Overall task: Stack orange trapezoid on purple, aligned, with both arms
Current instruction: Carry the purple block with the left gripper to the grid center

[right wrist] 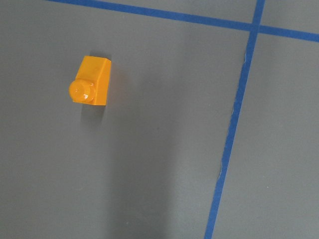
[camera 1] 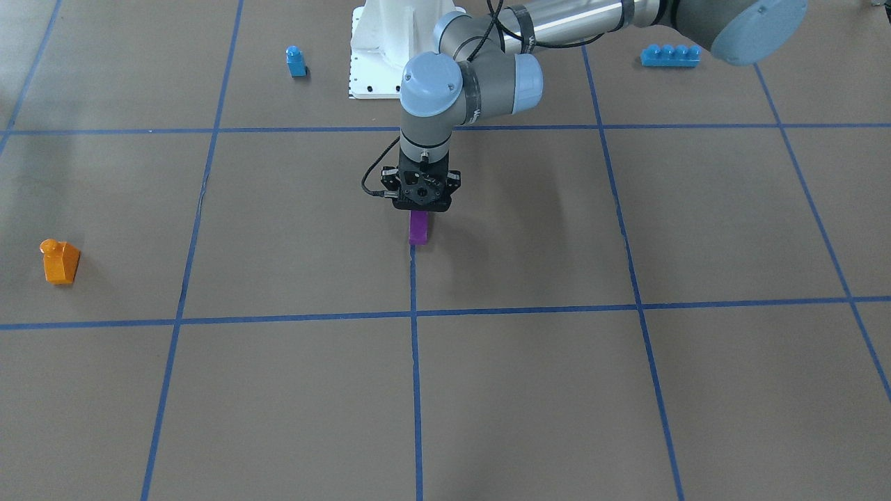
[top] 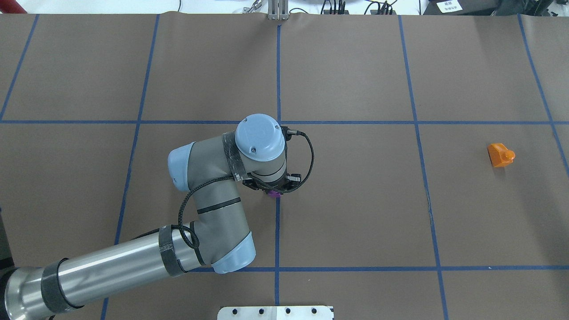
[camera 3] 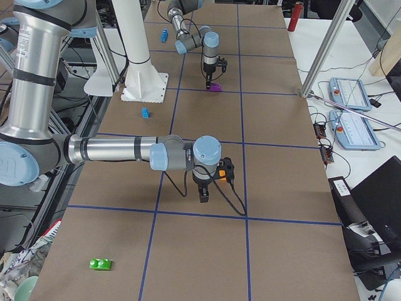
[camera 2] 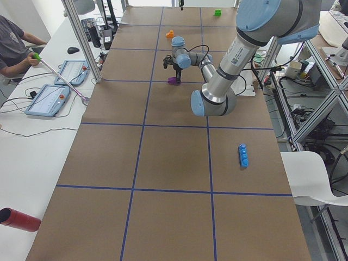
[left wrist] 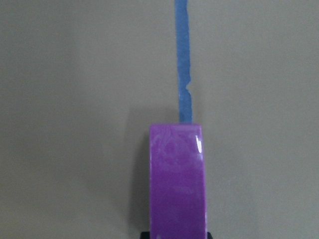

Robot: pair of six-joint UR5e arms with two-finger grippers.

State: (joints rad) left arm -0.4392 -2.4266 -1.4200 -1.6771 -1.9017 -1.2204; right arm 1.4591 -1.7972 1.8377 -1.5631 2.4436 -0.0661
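The left jaws are gripping the purple block (camera 1: pixel 418 228) at the middle of the bench (camera 1: pixel 557 390); the orange block (top: pixel 500 154) is sitting far right, near the right jaws, whose gap I cannot tell

The purple block (camera 1: pixel 418 228) fills the gap between the fingers of the left gripper (camera 1: pixel 419 211); beyond them bare table (camera 1: pixel 529 229) lies open on every side. Beside the fingers of the right gripper (camera 3: pixel 203 192), only the orange trapezoid (camera 1: pixel 61 263) stands close

Glossy plastic: purple block (left wrist: pixel 177 184), orange trapezoid (right wrist: pixel 94 82); table cover (camera 1: pixel 557 390) matt, probably paper.
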